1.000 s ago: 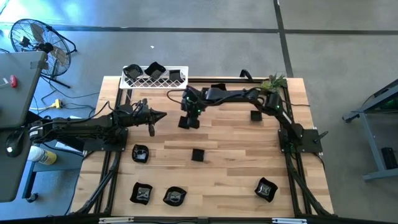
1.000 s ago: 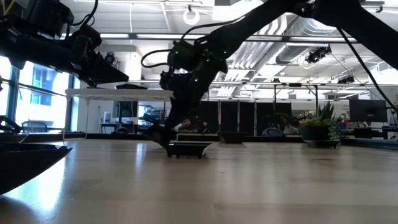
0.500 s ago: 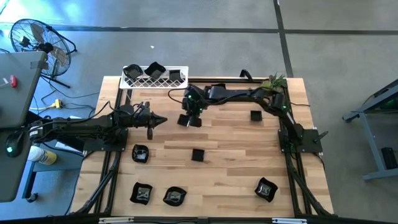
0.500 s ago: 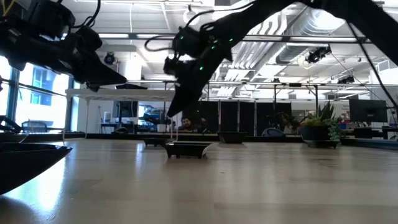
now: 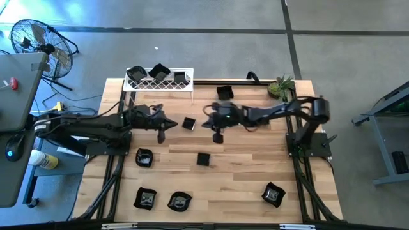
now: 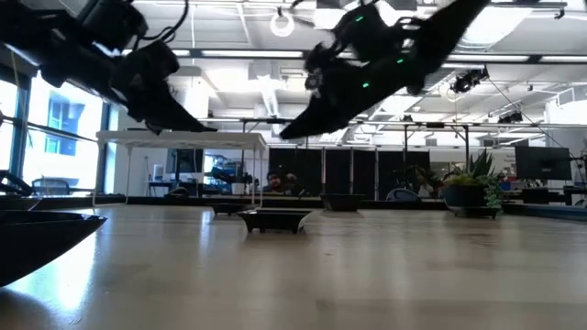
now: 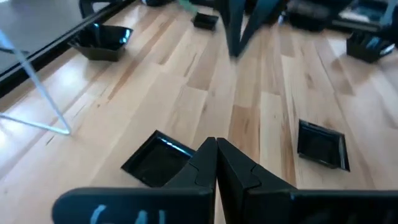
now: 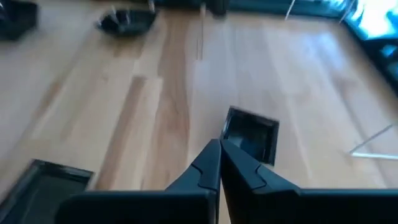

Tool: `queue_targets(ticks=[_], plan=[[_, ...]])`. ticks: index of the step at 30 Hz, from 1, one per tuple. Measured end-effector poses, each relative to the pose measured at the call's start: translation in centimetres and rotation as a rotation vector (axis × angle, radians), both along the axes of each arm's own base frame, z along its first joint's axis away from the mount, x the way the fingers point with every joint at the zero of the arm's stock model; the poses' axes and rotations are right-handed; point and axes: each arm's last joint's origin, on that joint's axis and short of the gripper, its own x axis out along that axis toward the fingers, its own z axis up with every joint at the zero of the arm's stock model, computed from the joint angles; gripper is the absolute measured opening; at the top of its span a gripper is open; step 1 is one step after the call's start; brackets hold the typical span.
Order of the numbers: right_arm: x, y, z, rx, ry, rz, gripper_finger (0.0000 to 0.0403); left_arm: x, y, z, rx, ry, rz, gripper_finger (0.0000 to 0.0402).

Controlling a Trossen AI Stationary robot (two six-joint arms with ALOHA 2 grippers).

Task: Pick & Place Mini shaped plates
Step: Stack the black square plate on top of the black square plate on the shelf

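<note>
Both tools are clenched on nothing: the right gripper [image 5: 208, 123] hangs above mid-table, its fingertips [image 8: 219, 149] pressed together, just beside a square mini plate [image 5: 188, 123] lying flat, glossy black with a raised rim. Opposite, the left gripper [image 5: 171, 122] hovers likewise. Only the high view shows more mini shaped plates [image 5: 145, 158] along the near edge and the white rack [image 5: 160, 81]; the low view shows several plates' shallow profiles.

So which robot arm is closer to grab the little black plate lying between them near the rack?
Probably the left. The left gripper hangs shut right beside that square plate, pointing at it. The right gripper, also shut and empty, sits farther off on the plate's other side.
</note>
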Motion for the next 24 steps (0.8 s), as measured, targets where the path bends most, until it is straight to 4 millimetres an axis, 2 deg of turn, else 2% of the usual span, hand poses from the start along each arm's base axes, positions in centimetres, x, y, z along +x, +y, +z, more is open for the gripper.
queue_targets(ticks=[6,13,18,24], plan=[[-4.0,0.7,0.4,-0.021,-0.090,-0.064,0.0008,2.3,0.2,0.2,0.006,0.134,-0.034,0.0012],[-7.5,1.1,0.3,-0.041,-0.185,-0.083,0.0003,4.7,0.8,-0.2,-0.001,0.303,-0.035,0.0051],[-9.1,1.4,0.0,-0.048,-0.232,-0.084,0.0005,6.5,1.2,-0.9,0.046,0.378,-0.066,0.0066],[-10.4,1.6,0.4,-0.055,-0.268,-0.084,0.0004,7.7,1.5,-2.4,0.095,0.459,-0.116,0.0067]])
